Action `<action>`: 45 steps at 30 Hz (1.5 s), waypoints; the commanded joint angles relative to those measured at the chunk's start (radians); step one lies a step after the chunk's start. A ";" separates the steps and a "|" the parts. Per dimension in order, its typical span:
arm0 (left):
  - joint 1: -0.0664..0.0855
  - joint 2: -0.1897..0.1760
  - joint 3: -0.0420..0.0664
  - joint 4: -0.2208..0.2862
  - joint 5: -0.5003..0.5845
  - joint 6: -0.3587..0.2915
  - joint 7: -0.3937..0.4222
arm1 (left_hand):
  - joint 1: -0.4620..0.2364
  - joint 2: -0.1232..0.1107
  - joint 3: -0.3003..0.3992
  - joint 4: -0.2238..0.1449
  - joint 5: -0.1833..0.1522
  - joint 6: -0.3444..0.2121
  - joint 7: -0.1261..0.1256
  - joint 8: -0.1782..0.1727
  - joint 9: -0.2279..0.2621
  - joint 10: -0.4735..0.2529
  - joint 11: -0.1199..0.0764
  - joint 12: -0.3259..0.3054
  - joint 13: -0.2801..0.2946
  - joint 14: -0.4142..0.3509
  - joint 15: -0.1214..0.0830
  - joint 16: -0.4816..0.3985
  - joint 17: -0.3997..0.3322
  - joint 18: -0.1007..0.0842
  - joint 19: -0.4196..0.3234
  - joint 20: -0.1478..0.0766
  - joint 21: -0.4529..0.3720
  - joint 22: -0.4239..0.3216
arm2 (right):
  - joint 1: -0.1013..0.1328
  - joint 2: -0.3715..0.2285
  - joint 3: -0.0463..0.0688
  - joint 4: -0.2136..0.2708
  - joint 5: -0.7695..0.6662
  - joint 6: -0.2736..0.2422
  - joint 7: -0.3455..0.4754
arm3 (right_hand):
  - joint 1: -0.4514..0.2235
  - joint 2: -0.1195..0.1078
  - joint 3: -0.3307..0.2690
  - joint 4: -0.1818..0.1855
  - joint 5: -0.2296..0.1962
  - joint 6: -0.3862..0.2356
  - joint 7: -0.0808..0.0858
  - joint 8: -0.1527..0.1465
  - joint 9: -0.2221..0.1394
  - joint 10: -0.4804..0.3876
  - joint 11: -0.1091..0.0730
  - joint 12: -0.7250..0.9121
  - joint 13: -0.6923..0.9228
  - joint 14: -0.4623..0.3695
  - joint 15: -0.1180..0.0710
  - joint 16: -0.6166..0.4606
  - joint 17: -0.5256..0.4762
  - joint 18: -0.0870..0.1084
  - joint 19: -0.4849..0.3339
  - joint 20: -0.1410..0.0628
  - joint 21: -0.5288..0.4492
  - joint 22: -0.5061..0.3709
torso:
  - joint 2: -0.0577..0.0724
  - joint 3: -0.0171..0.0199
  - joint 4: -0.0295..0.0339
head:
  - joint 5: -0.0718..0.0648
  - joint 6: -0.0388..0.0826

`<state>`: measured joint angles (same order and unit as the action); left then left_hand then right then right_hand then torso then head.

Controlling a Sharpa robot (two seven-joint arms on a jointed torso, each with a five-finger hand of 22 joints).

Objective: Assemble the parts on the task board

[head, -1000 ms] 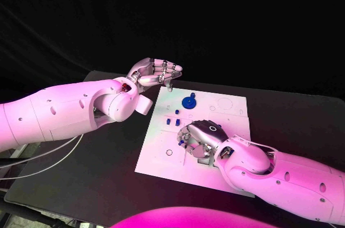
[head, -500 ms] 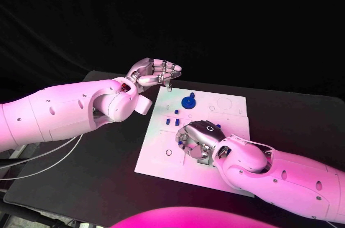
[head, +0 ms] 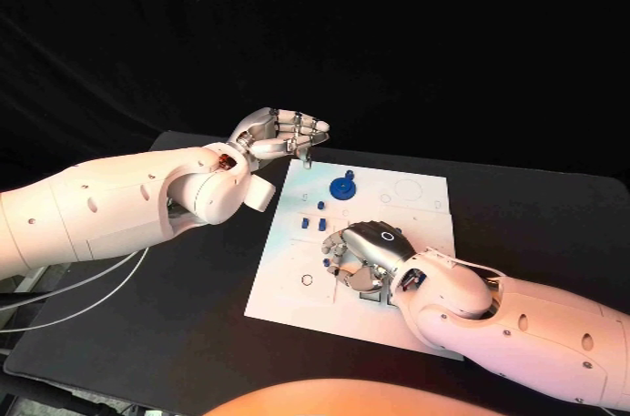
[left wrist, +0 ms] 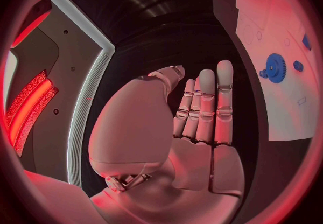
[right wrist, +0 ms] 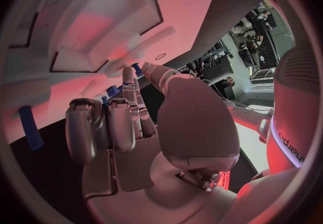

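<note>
The task board is lying in the middle of the black table, and the right hand is hovering low over its centre, palm down, fingers curling in toward the white surface. Whether those fingers are pinching anything, I cannot tell: the hand itself is covering the spot, and the right wrist view is showing only bent fingers close to the board with small blue pieces just beyond them.

Up at the board's eleven o'clock corner, the left hand is hanging above the table edge, fingers bunched together. Its thumb tip is sticking down below the fingers. In the left wrist view the fingers are lying straight and side by side, with no gap between them.

On the board, the blue gear is sitting toward twelve o'clock from the right hand, well apart from it. A few small blue pegs are lying at about ten o'clock from that hand, near its fingertips. A small ring mark is sitting at the board's eight o'clock side.
</note>
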<state>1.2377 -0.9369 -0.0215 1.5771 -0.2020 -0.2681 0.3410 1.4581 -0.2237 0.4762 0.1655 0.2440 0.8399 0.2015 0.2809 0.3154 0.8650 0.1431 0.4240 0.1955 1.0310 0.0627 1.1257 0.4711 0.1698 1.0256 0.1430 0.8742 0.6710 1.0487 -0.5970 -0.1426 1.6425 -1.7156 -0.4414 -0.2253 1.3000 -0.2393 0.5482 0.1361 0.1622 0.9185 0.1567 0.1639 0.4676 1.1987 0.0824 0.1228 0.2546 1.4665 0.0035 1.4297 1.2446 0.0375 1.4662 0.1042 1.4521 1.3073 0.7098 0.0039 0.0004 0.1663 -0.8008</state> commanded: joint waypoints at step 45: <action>0.001 -0.010 -0.001 0.002 0.005 0.026 0.004 | 0.004 -0.003 0.005 0.000 0.006 -0.006 0.002 0.001 -0.002 -0.011 0.000 0.007 -0.001 -0.010 0.000 -0.005 -0.002 0.014 -0.006 0.004 -0.006 -0.001 | 0.136 -0.240 0.027 0.051 -0.011 0.196 0.009 | 0.057 0.025 -0.080 0.020 -0.012 0.013 -0.013 -0.004 -0.002 -0.111 0.012 -0.024 -0.029 0.031 0.010 -0.004 -0.028 0.009 0.008 0.014 -0.085 0.176 | 0.001 -0.0011 0.0013 | -0.035 0.025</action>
<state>1.2377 -0.9478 -0.0231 1.5776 -0.2018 -0.2585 0.3389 1.4581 -0.2238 0.4762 0.1655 0.2440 0.8399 0.2015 0.2809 0.3145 0.8577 0.1431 0.4281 0.1949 1.0273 0.0590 1.1257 0.4704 0.1699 1.0257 0.1430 0.8742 0.6711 1.1858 -0.8388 -0.1157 1.6965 -1.7084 -0.2761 -0.2226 1.3491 -0.2121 0.4668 0.1555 0.1505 0.9274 0.1447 0.1582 0.4645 1.0827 0.0920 0.0958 0.2266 1.4666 0.0108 1.4297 1.2173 0.0377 1.4661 0.1113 1.3643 1.3076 0.7107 0.0030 0.0029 0.1301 -0.7749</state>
